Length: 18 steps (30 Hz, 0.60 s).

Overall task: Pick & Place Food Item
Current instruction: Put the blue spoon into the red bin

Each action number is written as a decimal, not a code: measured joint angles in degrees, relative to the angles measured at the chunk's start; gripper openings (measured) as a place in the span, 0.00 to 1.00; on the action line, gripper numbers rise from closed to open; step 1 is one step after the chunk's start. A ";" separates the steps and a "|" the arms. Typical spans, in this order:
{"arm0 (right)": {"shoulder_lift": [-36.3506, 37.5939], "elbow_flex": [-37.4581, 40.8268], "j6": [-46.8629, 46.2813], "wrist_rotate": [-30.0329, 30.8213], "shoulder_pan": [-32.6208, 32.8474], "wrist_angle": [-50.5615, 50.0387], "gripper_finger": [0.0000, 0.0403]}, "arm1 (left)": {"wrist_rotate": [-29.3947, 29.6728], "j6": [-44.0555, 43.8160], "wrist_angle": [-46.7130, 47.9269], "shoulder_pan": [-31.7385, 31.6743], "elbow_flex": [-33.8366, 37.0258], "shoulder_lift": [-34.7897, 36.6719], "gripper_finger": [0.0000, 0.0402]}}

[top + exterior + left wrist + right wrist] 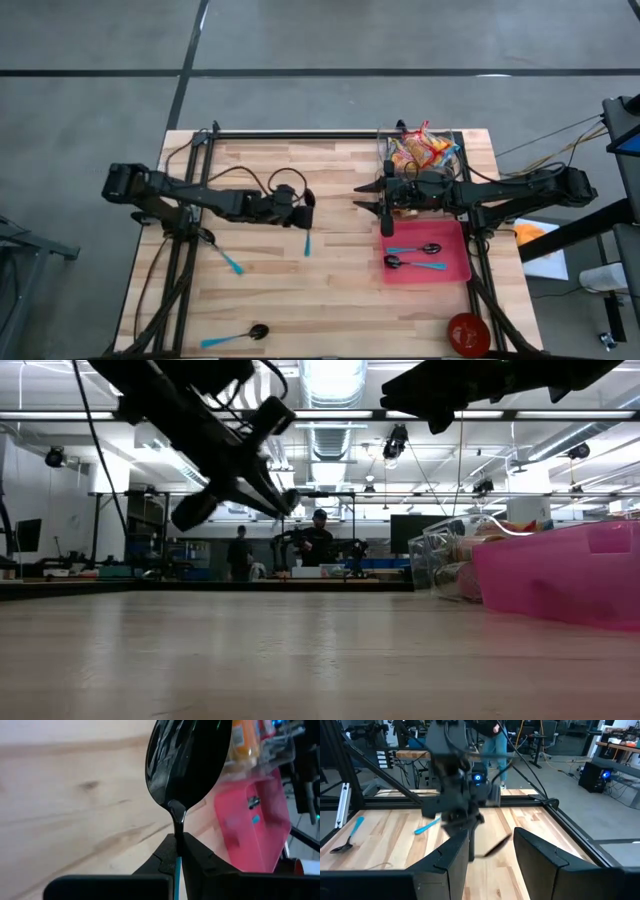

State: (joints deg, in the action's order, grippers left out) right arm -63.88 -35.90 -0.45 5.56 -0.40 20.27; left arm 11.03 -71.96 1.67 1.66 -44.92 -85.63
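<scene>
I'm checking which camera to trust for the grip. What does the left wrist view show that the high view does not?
Only the left wrist view: the left gripper's fingers clamped on the neck of the black spoon, its bowl raised above them.

Only the high view: two spoons lying on the pink tray, another spoon near the table's front edge, a red bowl, the right gripper open, holding nothing.

Both: the pink tray, the clear snack bin, the wooden table.

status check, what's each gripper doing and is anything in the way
Left gripper shut on spoon, mid-table. Right gripper open, empty, beside pink tray. Tray holds two spoons. Nothing between them.
</scene>
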 joint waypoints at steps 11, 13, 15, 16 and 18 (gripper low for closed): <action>0.00 0.00 0.02 0.00 0.02 -0.36 0.39 | -10.59 -3.50 -6.40 0.26 -14.66 -20.07 0.03; 0.00 0.00 0.02 0.00 0.02 -0.36 0.39 | -12.51 -3.48 -6.37 0.51 -18.70 -23.48 0.03; 0.00 0.00 0.02 0.00 0.01 -0.34 0.39 | -13.94 -3.46 -6.35 0.96 -22.11 -26.29 0.03; 0.00 0.00 0.02 0.00 0.02 -0.37 0.39 | -14.16 -3.46 -6.30 1.26 -23.47 -27.62 0.03; 0.00 0.00 0.02 0.00 0.01 -0.35 0.39 | -14.29 -4.56 -6.36 1.95 -25.62 -29.56 0.03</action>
State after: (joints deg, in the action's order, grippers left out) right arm -63.88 -35.90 -0.43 5.56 -0.39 19.92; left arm -3.26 -76.52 -4.69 3.62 -70.54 -115.19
